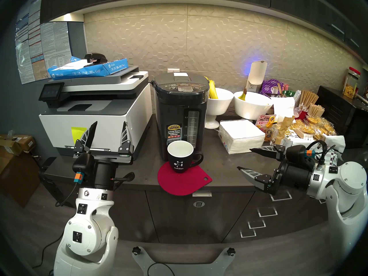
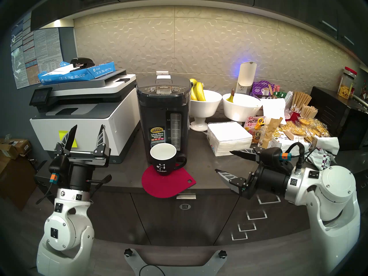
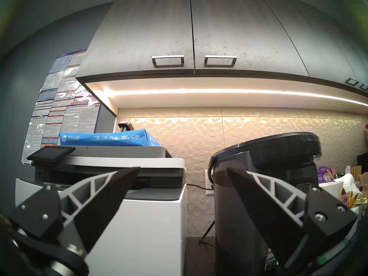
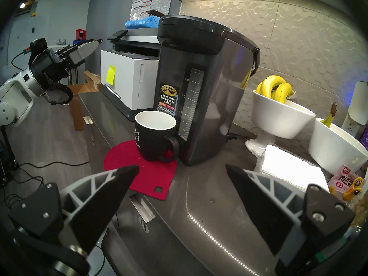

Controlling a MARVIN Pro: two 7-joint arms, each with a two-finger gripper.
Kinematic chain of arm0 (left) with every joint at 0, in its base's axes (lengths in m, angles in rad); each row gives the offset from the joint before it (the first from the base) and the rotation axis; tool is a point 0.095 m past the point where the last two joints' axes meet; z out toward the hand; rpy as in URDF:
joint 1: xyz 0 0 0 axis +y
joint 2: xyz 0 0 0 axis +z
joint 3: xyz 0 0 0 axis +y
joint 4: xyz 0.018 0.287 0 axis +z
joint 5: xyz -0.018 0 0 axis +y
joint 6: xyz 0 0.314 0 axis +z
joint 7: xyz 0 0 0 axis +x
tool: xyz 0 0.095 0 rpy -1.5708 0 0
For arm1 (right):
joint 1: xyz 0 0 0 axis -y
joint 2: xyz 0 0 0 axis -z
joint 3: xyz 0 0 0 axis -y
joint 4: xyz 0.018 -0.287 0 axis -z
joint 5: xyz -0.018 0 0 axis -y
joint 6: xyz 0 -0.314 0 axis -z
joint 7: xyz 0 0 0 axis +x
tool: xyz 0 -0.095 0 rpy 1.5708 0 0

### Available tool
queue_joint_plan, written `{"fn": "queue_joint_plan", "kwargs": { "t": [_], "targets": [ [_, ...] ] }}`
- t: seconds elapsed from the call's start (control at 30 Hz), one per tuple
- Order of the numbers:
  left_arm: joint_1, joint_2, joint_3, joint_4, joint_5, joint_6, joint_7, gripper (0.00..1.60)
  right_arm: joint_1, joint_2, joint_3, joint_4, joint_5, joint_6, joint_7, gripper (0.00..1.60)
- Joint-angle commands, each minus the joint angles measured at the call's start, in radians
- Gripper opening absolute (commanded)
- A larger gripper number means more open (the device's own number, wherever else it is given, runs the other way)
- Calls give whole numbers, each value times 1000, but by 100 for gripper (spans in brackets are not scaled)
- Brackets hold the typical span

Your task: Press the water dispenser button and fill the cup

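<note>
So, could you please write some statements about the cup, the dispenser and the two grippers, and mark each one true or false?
1. The cup stands on the red mat. True.
2. The cup is full of water. False: its white inside looks empty.
3. The left gripper is pressing the DISPENSE button. False: it is open and hangs in front of the printer, away from the panel.
4. The right gripper is open and holds nothing. True.
5. The cup's handle points toward the printer. False: it points toward the napkin stack.
6. The cup stands just in front of the water dispenser. True.
</note>
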Motion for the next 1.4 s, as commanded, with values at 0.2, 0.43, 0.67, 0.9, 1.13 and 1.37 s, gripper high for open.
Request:
{"fn": "queue_joint_plan", "kwargs": {
  "t": [0.2, 0.43, 0.67, 0.9, 1.13, 1.37],
  "targets": [
    [-6, 7, 0, -21, -15, 6, -9, 160, 2, 1, 0, -7, -1, 0, 1, 160],
    [-11, 15, -1, -40, -14, 29, -21, 160, 2, 1, 0, -7, -1, 0, 1, 160],
    [-17, 11, 5, -47, -14, 31, -24, 160, 2, 1, 0, -7, -1, 0, 1, 160],
    [-66, 13, -10, -35, -17, 1, -26, 160, 2, 1, 0, -7, -1, 0, 1, 160],
    [-116, 14, -25, -15, -38, -5, -29, 160, 2, 1, 0, -7, -1, 0, 1, 160],
    [-120, 26, -28, 0, -67, -25, -46, 160, 2, 1, 0, -7, -1, 0, 2, 160]
  ]
}}
